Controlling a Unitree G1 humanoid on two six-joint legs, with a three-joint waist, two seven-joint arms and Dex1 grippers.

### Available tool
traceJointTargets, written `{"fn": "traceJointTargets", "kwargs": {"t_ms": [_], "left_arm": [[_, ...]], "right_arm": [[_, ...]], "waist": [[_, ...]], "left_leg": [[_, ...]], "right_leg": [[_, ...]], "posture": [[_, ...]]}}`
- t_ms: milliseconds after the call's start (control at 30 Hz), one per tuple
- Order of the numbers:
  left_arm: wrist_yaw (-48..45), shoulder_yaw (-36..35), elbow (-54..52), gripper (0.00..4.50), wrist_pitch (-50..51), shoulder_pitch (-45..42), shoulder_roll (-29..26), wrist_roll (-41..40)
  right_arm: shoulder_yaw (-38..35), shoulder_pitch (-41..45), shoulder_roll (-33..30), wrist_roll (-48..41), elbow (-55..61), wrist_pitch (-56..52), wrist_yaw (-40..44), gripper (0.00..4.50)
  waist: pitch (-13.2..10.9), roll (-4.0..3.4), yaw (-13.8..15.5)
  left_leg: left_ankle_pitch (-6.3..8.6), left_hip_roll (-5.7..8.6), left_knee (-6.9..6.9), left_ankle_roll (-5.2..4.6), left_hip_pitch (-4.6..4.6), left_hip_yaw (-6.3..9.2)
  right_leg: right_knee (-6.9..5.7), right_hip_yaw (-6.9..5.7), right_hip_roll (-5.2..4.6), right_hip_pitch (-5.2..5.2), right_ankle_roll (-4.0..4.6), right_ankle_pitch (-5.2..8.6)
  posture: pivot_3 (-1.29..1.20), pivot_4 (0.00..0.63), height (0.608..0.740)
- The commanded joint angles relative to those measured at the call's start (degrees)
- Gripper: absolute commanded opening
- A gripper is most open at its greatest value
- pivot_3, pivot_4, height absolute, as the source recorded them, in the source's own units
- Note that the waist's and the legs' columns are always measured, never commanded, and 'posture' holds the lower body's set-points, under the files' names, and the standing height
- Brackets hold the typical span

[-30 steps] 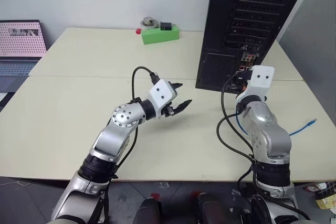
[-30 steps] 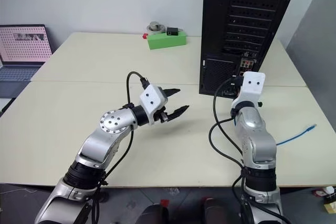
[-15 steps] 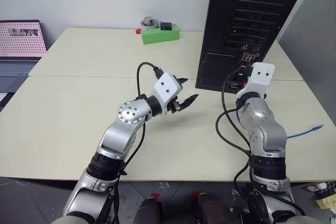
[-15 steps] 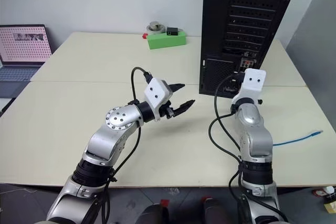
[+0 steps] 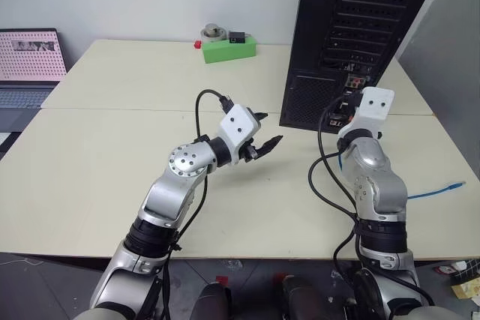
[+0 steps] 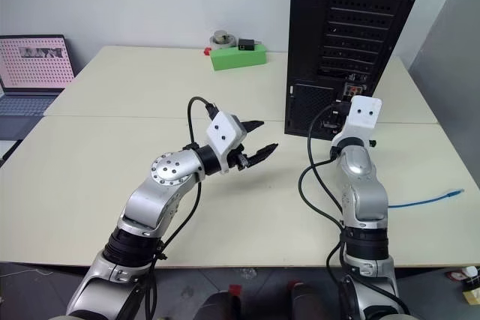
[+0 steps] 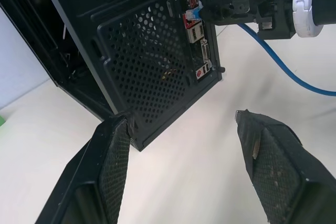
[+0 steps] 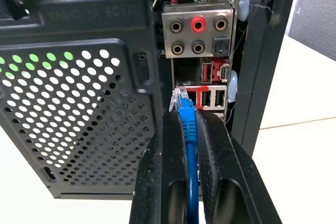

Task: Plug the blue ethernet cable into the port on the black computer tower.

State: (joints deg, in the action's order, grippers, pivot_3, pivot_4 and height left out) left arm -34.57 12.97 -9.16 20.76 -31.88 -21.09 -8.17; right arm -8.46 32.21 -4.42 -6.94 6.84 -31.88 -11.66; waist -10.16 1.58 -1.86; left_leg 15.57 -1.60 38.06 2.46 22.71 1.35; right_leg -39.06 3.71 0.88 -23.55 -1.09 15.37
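blue ethernet cable [image 8: 187, 124]: pinched between fingers of right gripper [image 8: 185, 129], clear plug tip at connector panel of black computer tower [image 5: 352, 28], just beside red sockets | port: seating hidden behind plug, cannot tell | loose end trails on table [image 5: 112, 155], well right of tower | left gripper [image 5: 264, 142] spread, empty, left of tower

Silver arms, white wrist blocks, black claws.

The pale table [image 5: 112, 155] carries the black computer tower [image 5: 352, 28], a green box [image 5: 229, 49] and the blue ethernet cable [image 5: 435, 191].
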Motion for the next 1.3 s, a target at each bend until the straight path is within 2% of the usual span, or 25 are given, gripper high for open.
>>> {"fn": "traceJointTargets", "kwargs": {"t_ms": [33, 1300], "left_arm": [[-0.32, -1.23, -3.14, 3.26, -0.65, -0.69, -0.05, -0.15], [-0.78, -1.20, -2.62, 3.26, -1.19, -0.48, -0.01, 0.21]], "right_arm": [[-1.06, 1.39, 0.00, 0.57, 0.42, 1.45, -0.53, 0.00], [-0.55, 2.91, 0.14, 2.19, -1.82, 4.43, 0.62, 0.00]], "waist": [[0.00, 0.00, 0.00], [-0.01, -0.01, -0.04]], "left_leg": [[0.00, 0.00, 0.00, 0.00, 0.00, 0.00], [0.00, 0.00, -0.01, 0.00, 0.00, 0.00]], "right_leg": [[0.00, 0.00, 0.00, 0.00, 0.00, 0.00], [0.01, 0.04, 0.00, -0.02, 0.00, 0.00]], "posture": [[0.00, 0.150, 0.740], [0.00, 0.150, 0.740]]}}
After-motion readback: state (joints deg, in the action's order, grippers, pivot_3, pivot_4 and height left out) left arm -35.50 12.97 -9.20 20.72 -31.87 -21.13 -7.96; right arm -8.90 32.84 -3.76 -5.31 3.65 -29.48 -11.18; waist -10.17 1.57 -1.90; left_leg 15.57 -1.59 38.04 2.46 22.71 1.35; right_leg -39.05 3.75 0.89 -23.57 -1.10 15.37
